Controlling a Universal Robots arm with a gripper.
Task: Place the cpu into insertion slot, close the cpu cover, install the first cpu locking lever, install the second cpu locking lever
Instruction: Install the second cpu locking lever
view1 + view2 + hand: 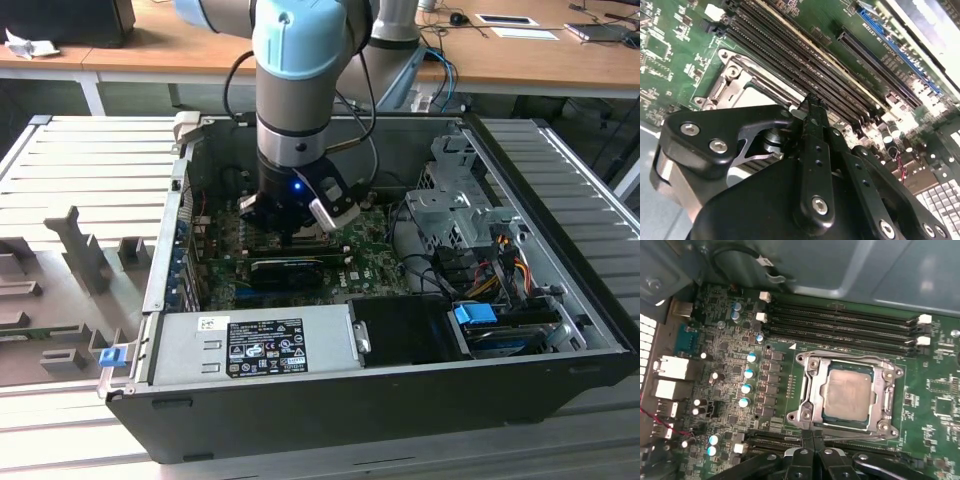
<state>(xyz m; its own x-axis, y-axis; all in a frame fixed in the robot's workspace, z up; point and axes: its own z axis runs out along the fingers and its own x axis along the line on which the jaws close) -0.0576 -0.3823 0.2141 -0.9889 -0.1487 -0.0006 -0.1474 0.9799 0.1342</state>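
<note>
Gripper (812, 437) low inside open case (560, 395), at edge of slot (810, 412).
Cpu (847, 392) seated in slot, cover (886, 399) down around it, silvery frame flat on green board (935, 405). Fingers (806, 450) pressed together, clenched on nothing, tips just beside cover's edge. Memory slots (840, 325) beyond.

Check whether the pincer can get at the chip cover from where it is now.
Probably yes: the pincer, fingers together, sits at the edge of the cover, and nothing lies between them.
</note>
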